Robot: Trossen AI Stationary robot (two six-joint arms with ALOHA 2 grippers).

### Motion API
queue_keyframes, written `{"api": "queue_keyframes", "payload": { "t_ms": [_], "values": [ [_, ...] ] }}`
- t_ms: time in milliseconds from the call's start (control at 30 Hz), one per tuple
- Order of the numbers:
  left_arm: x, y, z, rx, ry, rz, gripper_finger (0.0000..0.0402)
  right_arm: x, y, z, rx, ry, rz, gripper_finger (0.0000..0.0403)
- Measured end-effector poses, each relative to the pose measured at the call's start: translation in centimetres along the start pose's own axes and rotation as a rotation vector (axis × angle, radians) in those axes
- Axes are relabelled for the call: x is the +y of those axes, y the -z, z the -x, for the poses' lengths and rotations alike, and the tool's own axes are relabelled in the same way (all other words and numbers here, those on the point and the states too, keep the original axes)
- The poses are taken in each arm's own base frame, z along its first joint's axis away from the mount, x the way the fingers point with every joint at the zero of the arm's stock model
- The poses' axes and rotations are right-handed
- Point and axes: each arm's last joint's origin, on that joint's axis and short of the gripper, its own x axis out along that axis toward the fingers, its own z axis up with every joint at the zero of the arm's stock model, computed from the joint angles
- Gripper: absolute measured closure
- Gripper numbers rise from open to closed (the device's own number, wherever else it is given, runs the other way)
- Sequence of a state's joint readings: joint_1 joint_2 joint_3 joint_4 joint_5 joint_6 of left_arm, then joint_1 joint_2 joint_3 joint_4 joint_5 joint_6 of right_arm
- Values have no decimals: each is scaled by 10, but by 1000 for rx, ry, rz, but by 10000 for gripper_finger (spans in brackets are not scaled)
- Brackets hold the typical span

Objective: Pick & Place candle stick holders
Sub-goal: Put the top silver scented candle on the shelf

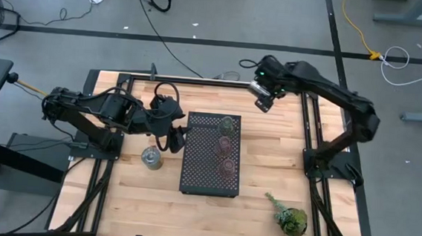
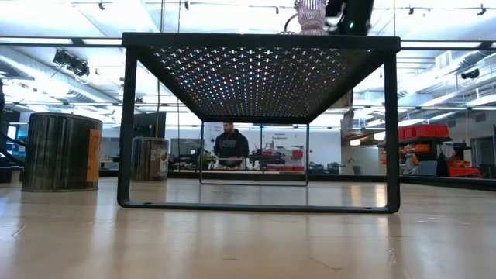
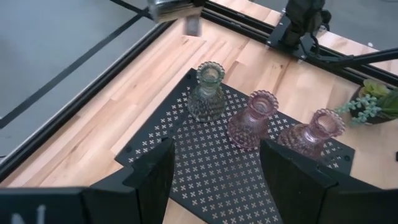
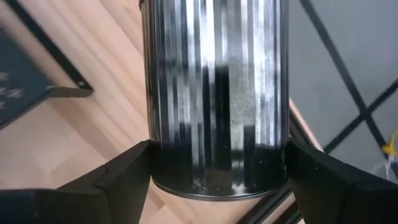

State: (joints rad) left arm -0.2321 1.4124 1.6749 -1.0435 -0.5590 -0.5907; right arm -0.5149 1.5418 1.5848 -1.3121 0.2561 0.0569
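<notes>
A pale wooden table [image 1: 116,201] is set on a grey workshop floor strewn with cables, and a black perforated tray [image 1: 200,169] stands at its centre. Three glass holders are already lined up on the tray: a pale green one [image 3: 207,93] and two pinkish ones [image 3: 252,119], [image 3: 310,132]. A silvery metal holder [image 1: 151,158] is left on the wood just beside the tray's left edge, and another is seen farther off in the low view, so the task is judged to be about half done. A third metal holder [image 4: 214,99] is clamped between the fingers of the right gripper [image 1: 263,98], raised near the table's far edge. The left gripper [image 3: 214,180] is held partly open and empty over the tray's left side.
</notes>
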Motion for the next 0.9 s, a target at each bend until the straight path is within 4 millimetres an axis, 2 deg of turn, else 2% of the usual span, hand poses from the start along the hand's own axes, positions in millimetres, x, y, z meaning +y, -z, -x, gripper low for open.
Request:
{"api": "queue_keyframes", "payload": {
  "t_ms": [267,533,667,900],
  "values": [
    [2,-2,0,-58,-84,8,164,7,19,63,-185,-54,38,94],
    [9,-13,-4,-159,-151,90,164,19,21,123,-391,-130,123,94],
    [15,-24,-9,-210,-165,85,164,25,25,137,-431,-169,179,93],
    [28,-35,-16,-241,-212,61,164,46,31,145,-450,-281,271,94]
  ]
}}
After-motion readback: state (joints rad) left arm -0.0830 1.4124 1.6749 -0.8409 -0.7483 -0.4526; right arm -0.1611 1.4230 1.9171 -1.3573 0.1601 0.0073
